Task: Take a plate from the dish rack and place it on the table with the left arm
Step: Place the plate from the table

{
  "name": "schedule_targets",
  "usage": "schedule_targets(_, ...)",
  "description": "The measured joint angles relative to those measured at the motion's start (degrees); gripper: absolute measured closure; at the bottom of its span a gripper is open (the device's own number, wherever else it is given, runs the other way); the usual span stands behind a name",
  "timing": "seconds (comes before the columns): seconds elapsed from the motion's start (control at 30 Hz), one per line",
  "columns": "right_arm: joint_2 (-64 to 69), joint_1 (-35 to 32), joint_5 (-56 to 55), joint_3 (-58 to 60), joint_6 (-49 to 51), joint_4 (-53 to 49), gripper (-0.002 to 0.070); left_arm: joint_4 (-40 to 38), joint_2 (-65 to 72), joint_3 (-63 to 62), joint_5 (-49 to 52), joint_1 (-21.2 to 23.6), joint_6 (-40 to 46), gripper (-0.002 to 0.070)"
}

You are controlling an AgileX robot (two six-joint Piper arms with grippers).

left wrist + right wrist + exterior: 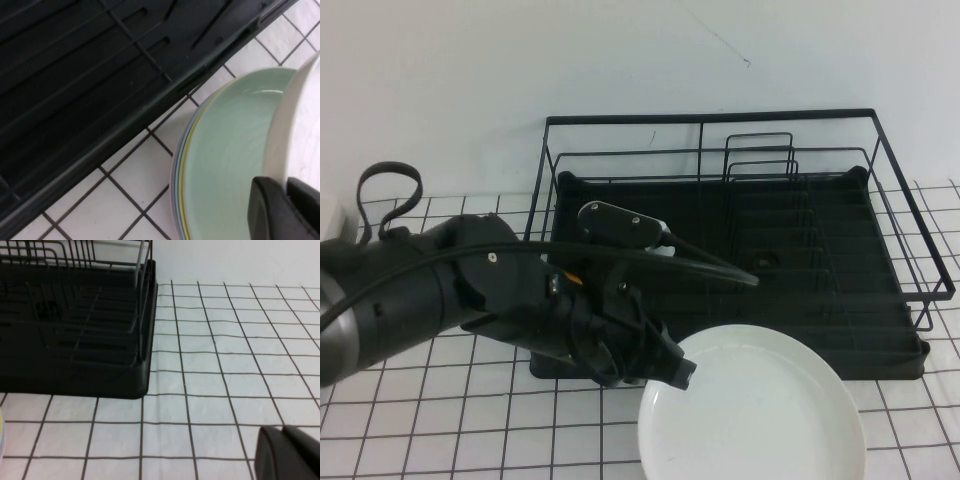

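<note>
The white plate is out of the dish rack, low over the table just in front of the rack's near edge. My left gripper is shut on the plate's left rim. In the left wrist view the white rim is pinched between the two dark fingers of the left gripper, and the plate overlaps a mint-green plate below it. My right gripper hovers shut over bare cloth, right of the rack, holding nothing.
The mint-green plate tops a stack with yellow and blue rims showing at its edge. The rack's black drip tray lies close beside that stack. Upright wire loops stand at the rack's back. Gridded cloth stretches right of the rack.
</note>
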Motion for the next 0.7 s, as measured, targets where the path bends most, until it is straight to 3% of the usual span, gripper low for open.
schedule_targets(0.7, 0.00, 0.00, 0.00, 0.00, 0.00, 0.00, 0.0678, -4.23, 6.70, 0.00, -3.85, 0.00, 5.26, 0.0671)
